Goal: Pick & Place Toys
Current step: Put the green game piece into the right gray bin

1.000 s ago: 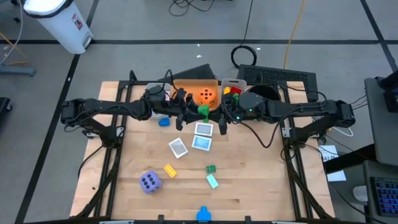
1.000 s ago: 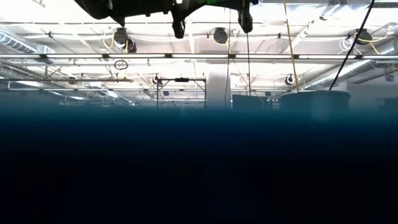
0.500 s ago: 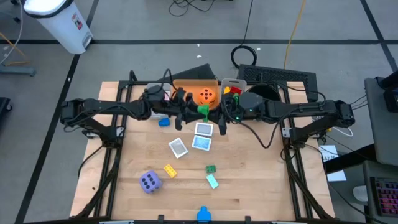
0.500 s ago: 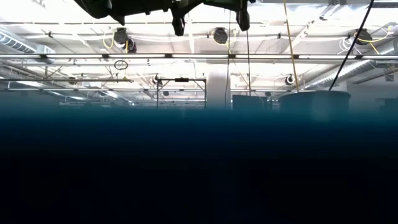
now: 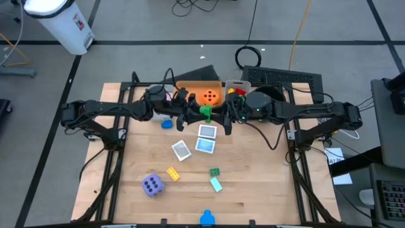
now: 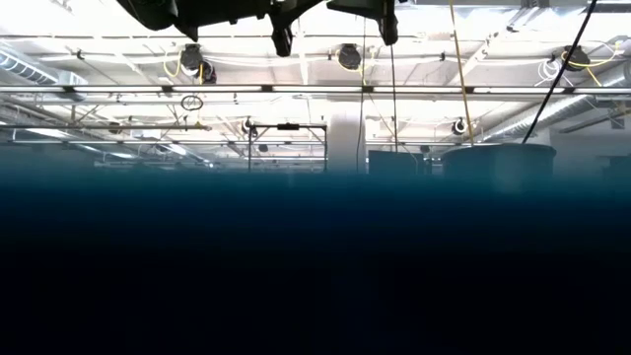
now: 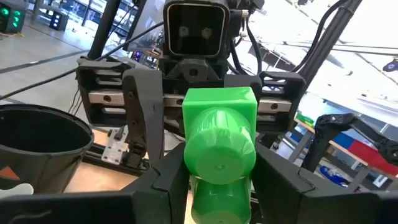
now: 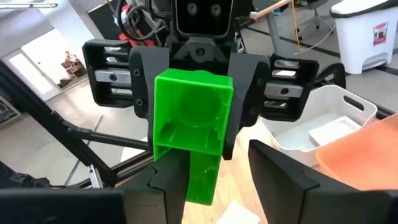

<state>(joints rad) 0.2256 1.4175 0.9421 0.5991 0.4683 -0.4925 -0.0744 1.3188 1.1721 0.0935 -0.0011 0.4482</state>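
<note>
- The left end effector (image 5: pixel 190 114) and the right end effector (image 5: pixel 220 116) face each other above the far middle of the wooden tabletop (image 5: pixel 253 183), with a bright green plastic brick (image 5: pixel 205 113) between them.
- In the right wrist view the left end effector (image 8: pixel 193 118) has its dark fingers (image 8: pixel 144 81) pressed against both sides of the green brick (image 8: pixel 191 121), so it has hold of it.
- The right arm's own fingers (image 8: pixel 283 171) stand partly spread, with a gap beside the brick on one side; whether the other finger touches it I cannot tell.
- In the left wrist view the brick (image 7: pixel 219 134) shows its round stud end, with the right end effector (image 7: pixel 211 106) right behind it.
- An orange foam die with dark pips (image 5: pixel 210 97) lies in the orange rectangular bin (image 5: pixel 196 85) just beyond the end effectors.
- On the tabletop lie three square picture cards (image 5: pixel 206 132), a purple foam die (image 5: pixel 152 185), a small yellow brick (image 5: pixel 172 173), a small dark green brick (image 5: pixel 215 171) and blue bricks (image 5: pixel 166 124).
</note>
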